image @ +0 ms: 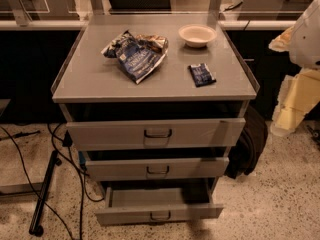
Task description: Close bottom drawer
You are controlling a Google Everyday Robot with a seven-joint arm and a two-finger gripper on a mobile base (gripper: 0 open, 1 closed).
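Note:
The grey cabinet [150,86] has three drawers. The bottom drawer [159,215] is the lowest and is pulled out well forward, so its dark inside [160,196] shows. It has a small dark pull handle [160,216] at the centre of its front. The middle drawer [157,169] and top drawer [155,133] stand slightly out too. My arm is the white and pale yellow shape at the right edge. Its gripper [296,101] hangs to the right of the cabinet, well above and away from the bottom drawer.
On the cabinet top lie a crumpled blue chip bag [136,54], a white bowl [197,35] and a small blue packet [202,75]. A black bag [248,144] leans against the cabinet's right side. Cables [75,184] and a black stand leg [42,199] lie on the floor at left.

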